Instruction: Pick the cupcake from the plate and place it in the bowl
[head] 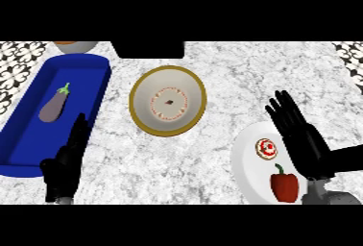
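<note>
A small cupcake point(266, 148) with white and red frosting sits on the white plate point(245, 161) at the lower right. A cream bowl point(168, 101) with a gold rim stands at the counter's middle, apart from the plate. My right hand point(301, 137) is open with straight fingers, hovering just right of the cupcake and above the plate's right side, not touching it. My left hand point(67, 161) rests open at the lower left, fingers pointing up.
A red bell pepper point(284, 185) lies on the plate below the cupcake. A long blue tray point(85, 72) at the left holds a purple eggplant point(54, 105). A grey bowl point(74, 45) and a dark object point(147, 48) sit along the far edge.
</note>
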Tool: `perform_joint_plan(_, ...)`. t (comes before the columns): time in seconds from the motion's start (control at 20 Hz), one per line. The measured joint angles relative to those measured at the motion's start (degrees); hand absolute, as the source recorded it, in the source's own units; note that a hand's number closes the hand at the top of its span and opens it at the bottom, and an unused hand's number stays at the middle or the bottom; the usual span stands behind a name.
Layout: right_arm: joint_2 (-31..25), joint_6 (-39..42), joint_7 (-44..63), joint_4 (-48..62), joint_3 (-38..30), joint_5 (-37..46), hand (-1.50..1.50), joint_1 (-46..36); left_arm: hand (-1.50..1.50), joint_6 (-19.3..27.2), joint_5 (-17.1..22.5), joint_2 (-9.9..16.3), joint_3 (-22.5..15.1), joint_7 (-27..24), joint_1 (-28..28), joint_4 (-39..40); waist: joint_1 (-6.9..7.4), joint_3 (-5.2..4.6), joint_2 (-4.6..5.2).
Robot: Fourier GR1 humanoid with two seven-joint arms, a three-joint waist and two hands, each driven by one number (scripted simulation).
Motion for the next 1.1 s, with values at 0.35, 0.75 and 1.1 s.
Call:
perform_joint_plan(0.35,-7.64,-0.48,-4.87,0.88,-2.51,10.04,1.50,-2.50,0.00,-8.96,0.86,1.44,-3.49,-0.65,-6.16,-2.62,-3.02,-1.63,0.62)
perform_joint_plan(0.75,-9.14,-5.17,-14.39,13.52,-0.83,24.81,-1.50,-5.15,0.00,-19.20,4.29,0.23,-4.89,-1.12,-11.95,-0.43,-1.84,-1.50,1.03)
perform_joint_plan(1.1,-16.71,-2.72,-4.54,13.83,6.01,38.45,-1.50,-11.95,0.00,-20.53,3.85,-1.28,-5.70,-0.70,-13.48,0.33,-1.27,-1.61,0.87)
